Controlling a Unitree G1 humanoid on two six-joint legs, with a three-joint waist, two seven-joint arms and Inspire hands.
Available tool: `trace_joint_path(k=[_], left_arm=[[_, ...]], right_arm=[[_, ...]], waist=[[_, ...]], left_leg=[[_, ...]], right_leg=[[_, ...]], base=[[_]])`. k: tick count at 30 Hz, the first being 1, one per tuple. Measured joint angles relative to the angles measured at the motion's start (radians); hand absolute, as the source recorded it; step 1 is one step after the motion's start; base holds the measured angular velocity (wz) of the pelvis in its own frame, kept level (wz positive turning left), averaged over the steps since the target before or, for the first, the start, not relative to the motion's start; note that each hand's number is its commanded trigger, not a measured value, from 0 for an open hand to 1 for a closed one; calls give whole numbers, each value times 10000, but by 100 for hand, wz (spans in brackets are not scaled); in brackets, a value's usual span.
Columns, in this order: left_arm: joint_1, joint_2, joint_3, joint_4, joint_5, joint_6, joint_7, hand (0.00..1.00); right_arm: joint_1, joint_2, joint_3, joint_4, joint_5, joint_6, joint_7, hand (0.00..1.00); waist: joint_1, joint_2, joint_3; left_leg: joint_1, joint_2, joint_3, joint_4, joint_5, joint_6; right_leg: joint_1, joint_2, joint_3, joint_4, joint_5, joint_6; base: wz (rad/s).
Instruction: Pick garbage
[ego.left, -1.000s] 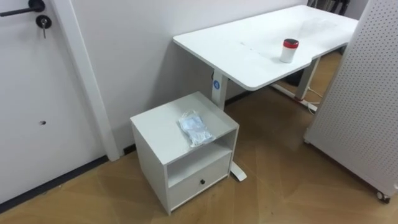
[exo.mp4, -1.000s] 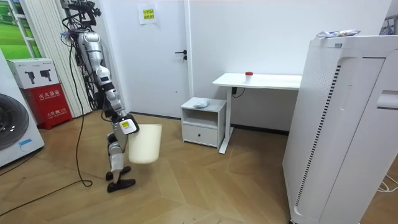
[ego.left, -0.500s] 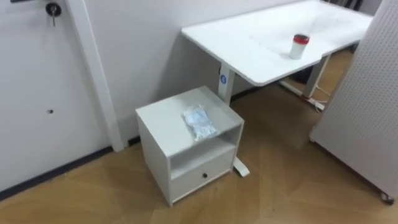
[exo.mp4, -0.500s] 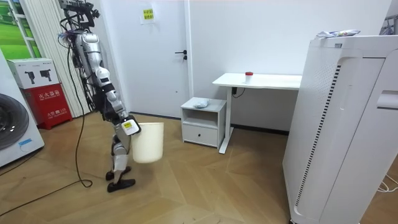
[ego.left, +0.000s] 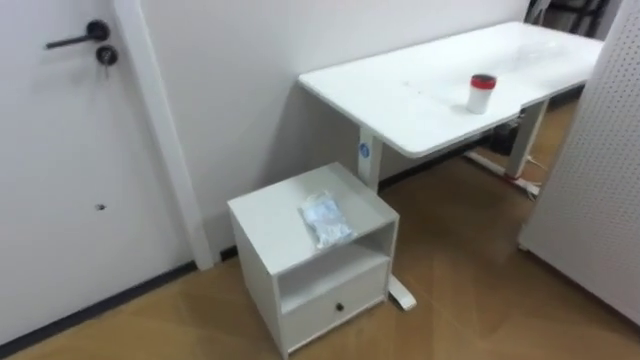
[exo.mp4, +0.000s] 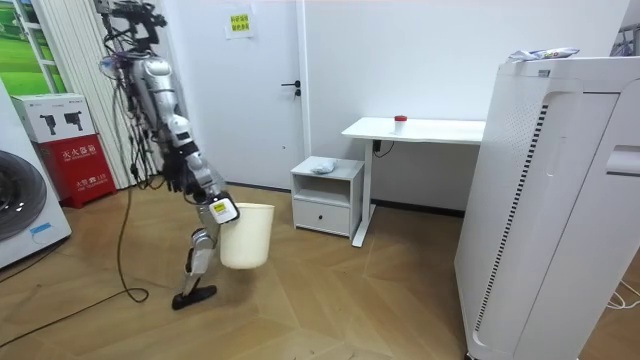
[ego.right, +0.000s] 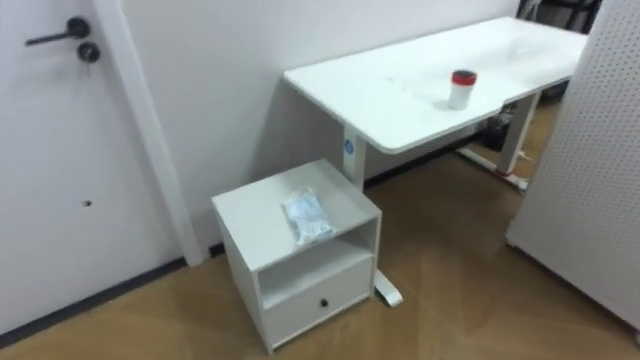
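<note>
A pale wood floor (ego.left: 470, 260) runs under a white desk (ego.left: 420, 95) and a small white cabinet (ego.left: 270, 215) set against a white wall. The cabinet has an open shelf above a drawer, and a white door (ego.left: 60, 150) with a dark handle stands beside it. A white container with a red lid (ego.left: 482, 93) stands on the desk, and a white perforated panel (ego.left: 600, 200) is cut off at the edge of the eye views.

In the room view the robot leans forward on the floor. A washing machine (exo.mp4: 20, 210) lies behind it and the cabinet ahead of it. Its right hand (exo.mp4: 222, 211) is at the rim of a cream bin (exo.mp4: 247, 235). The hand is too small there to tell whether the fingers are curled on the rim or straight. A tall white appliance (exo.mp4: 560, 200) fills the room view's right.

The garbage, a crumpled clear plastic bag (ego.left: 325, 220), lies on the cabinet's top near its front edge. It is well apart from the right hand, beyond the bin toward the room view's right. Nothing touches it.
</note>
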Motion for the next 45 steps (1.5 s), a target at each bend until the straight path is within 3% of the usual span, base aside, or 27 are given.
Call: trace_joint_path(k=[1,2,3,4,5,7,8,10,11,12,14,16,18,19,20,21,23,24,26,27,28,30,33,36,40,43,45], left_arm=[[28,-28,10,-6,1,-113,-52,0],[47,-28,13,-8,0,-225,-92,0],[69,-26,71,-15,0,-421,-115,0],[22,-6,132,-24,-35,-549,-103,0],[-66,-8,129,-27,-32,-574,-97,0],[-511,28,116,-105,-43,-741,-26,0],[-608,37,113,-105,-43,-801,24,0],[-985,56,111,-88,-129,-871,156,0],[-1080,59,98,-88,-139,-874,166,0],[-1264,69,86,-107,-131,-902,198,0],[-1565,102,86,-196,-130,-916,340,0],[-1927,128,53,-318,-173,-965,550,0],[-1950,141,-147,-727,-506,-1121,672,0],[-2037,142,-227,-851,-538,-1238,775,0],[-2120,141,-302,-852,-536,-1269,821,0],[-2203,131,-507,-911,-523,-1368,939,0],[-2245,141,-607,-1210,-523,-1573,987,0],[-2385,126,-691,-1307,-526,-1672,1012,0],[-2538,110,-815,-1314,-527,-1932,1040,0],[-2598,115,-895,-1362,-511,-2028,1120,0],[-2648,70,-933,-1500,-412,-2024,1192,0],[-2688,9,-964,-1961,-395,-2106,1272,0],[-3149,7,-973,-1974,171,-2447,1554,0],[-3784,7,-1091,-2030,425,-2511,1821,0],[-4843,330,-1726,-2071,156,-2819,2366,0],[-5396,541,-2054,-2068,-37,-3132,2725,0],[-5612,562,-2267,-2070,-9,-3154,2829,0]], right_arm=[[49,-17,11,-107,-60,64,-13,100],[120,-19,15,-144,-66,77,-18,100],[115,-14,71,-332,-138,85,-16,100],[152,6,98,-542,-347,84,-12,100],[184,-13,88,-637,-462,77,-16,100],[195,-43,167,-824,-592,59,-150,100],[173,-28,214,-869,-603,75,-207,100],[11,-11,490,-942,-846,86,-363,100],[-39,-14,499,-939,-846,87,-382,100],[-153,-12,520,-944,-913,87,-425,100],[-369,38,519,-948,-1150,75,-425,100],[-591,151,581,-953,-1176,34,-417,100],[-664,191,597,-986,-1150,-98,-407,100],[-748,181,700,-1095,-1089,-171,-421,100],[-783,168,768,-1168,-983,-196,-423,100],[-838,162,820,-1223,-759,-298,-424,100],[-946,178,813,-1236,-683,-432,-433,100],[-935,181,819,-1250,-668,-594,-425,100],[-951,206,866,-1249,-526,-750,-424,100],[-925,296,885,-1256,-424,-902,-415,100],[-853,338,892,-1238,-329,-999,-415,100],[-972,329,892,-1056,-323,-1055,-413,100],[-1543,320,1011,-412,-353,-1342,-369,100],[-1711,224,1284,-266,-75,-1455,-358,100],[-2114,128,2021,-191,421,-1585,-186,100],[-2515,47,2160,-166,418,-1704,-69,100],[-2663,-52,2283,-164,505,-1780,-33,100]], waist=[[63,-107,-38],[71,-169,-62],[147,-261,-60],[193,-378,-7],[151,-457,-15],[135,-437,28],[146,-444,33],[207,-475,24],[230,-488,31],[241,-506,22],[276,-463,0],[289,-390,48],[373,-290,87],[371,-319,55],[365,-264,90],[338,-108,119],[222,14,92],[110,64,93],[78,123,122],[27,99,108],[-145,148,90],[-199,274,25],[-277,409,118],[-454,523,186],[-567,557,335],[-826,575,468],[-958,624,512]], left_leg=[[158,-107,37,66,431,319],[166,-116,143,213,483,425],[135,-146,305,672,380,730],[75,-273,358,1238,-20,801],[53,-276,403,1468,-224,814],[-199,-225,547,2399,-1118,886],[-226,-225,582,2508,-1296,905],[-148,-243,777,2916,-1932,971],[-112,-250,805,2986,-2070,999],[-42,-272,815,3084,-2295,1037],[108,-265,815,3154,-2541,1078],[442,-170,714,3040,-2780,1091],[728,-75,619,2735,-2873,1069],[849,-21,600,2500,-2870,1065],[918,35,606,2413,-2866,1058],[1026,176,587,2291,-2880,1031],[1139,310,530,2070,-2867,977],[1209,362,481,1986,-2863,946],[1375,465,417,1899,-2943,802],[1451,477,335,1871,-2997,704],[1473,537,123,1938,-3071,574],[1338,727,-62,2056,-3122,372],[1111,843,-71,2052,-3047,221],[866,936,-31,2039,-3041,211],[209,928,76,2321,-3042,212],[-296,900,224,2543,-3040,221],[-602,903,258,2726,-3048,236]], right_leg=[[242,-138,192,-275,-90,104],[349,-219,213,-427,-117,168],[582,-441,14,-649,-173,361],[769,-617,-144,-795,-195,541],[864,-705,-269,-839,-149,631],[920,-934,-310,-621,-109,858],[874,-975,-316,-439,-118,967],[452,-1275,-620,866,-85,1270],[269,-1337,-776,1350,-3,1426],[-152,-1581,-1110,2363,311,1838],[-627,-1825,-1535,3514,1050,1850],[-1011,-2008,-2056,4456,2414,1744],[-1481,-2081,-2213,5086,3242,1735],[-2095,-2172,-2275,5609,2968,1686],[-2395,-2192,-2324,5774,2727,1631],[-3007,-2197,-2451,5786,2228,1559],[-3902,-2155,-2456,5135,1789,1486],[-4232,-2095,-2440,4114,1687,1461],[-4389,-1945,-2393,2065,1745,1460],[-4385,-1832,-2162,682,2059,1451],[-4370,-1653,-2000,130,3095,1517],[-4256,-1277,-2086,-30,3163,1419],[-4395,-1092,-2082,-180,3220,1317],[-4600,-1094,-2176,-200,3205,1292],[-5379,-1123,-2003,96,3245,1242],[-6033,-1256,-1950,538,3236,1228],[-6366,-1262,-1863,713,3245,1207]], base=[[-65],[-64],[-61],[-52],[-26],[-7],[-12],[-19],[-11],[-3],[0],[4],[-10],[-15],[-11],[-11],[0],[12],[9],[29],[37],[18],[-1],[5],[-10],[-8],[-2]])
